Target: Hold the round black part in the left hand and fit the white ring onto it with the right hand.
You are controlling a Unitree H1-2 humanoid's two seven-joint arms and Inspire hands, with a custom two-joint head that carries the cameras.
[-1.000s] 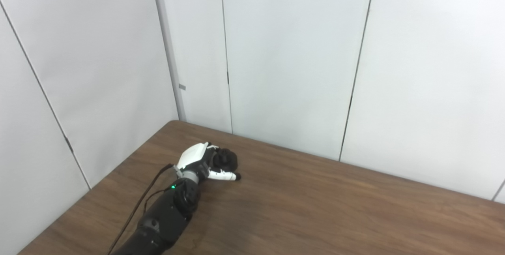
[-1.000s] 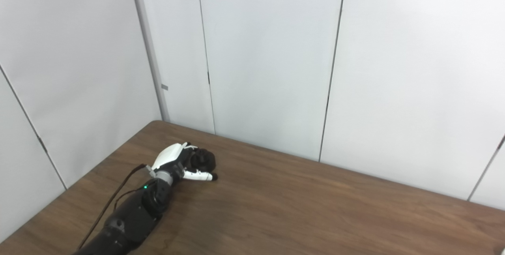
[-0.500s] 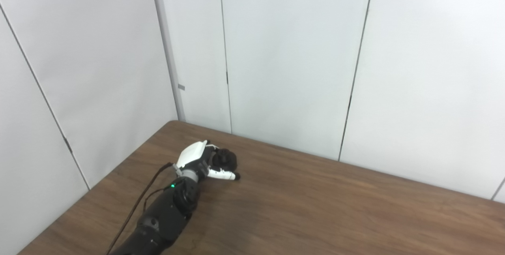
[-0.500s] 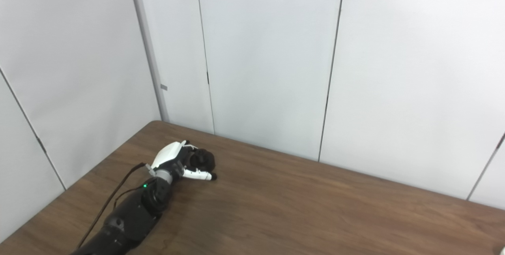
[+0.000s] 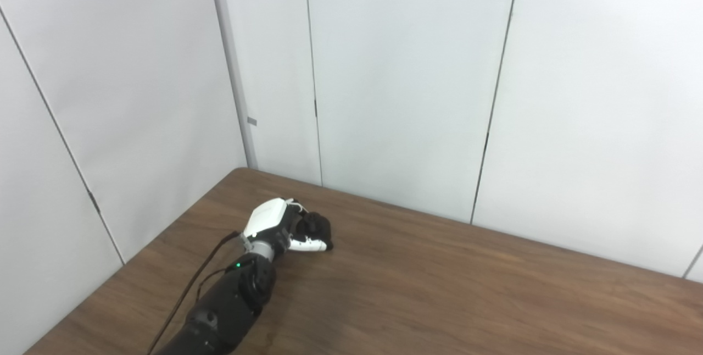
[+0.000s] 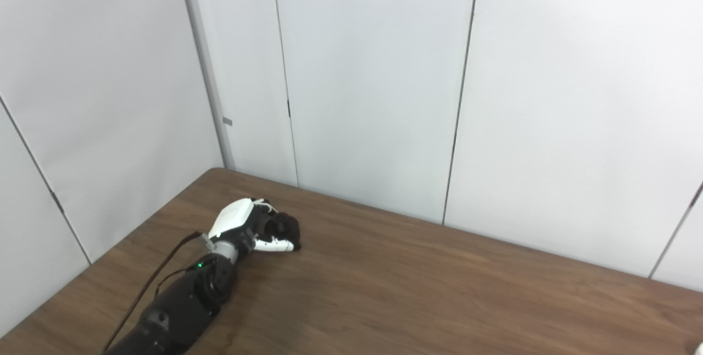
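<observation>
Here, left hand [image 5: 277, 226] clasping round black part [image 5: 316, 226], dark, knobbly, low over table [image 5: 439, 289].

Matt wood-grain table [image 5: 439, 289]; glossy white plastic left robot hand [image 5: 274, 223].

From my station I see a dark wood-grain bench [image 5: 450, 289] filling the lower part of both head views, its far corner tucked into the corner of the room. Pale grey-white wall panels [image 5: 401, 80] rise behind it, split by thin dark vertical seams [image 5: 494, 102]. A lighter corner post [image 5: 233, 69] stands where the two walls meet, with a small grey tag [image 5: 252, 121] on it. The light is soft and even.
</observation>
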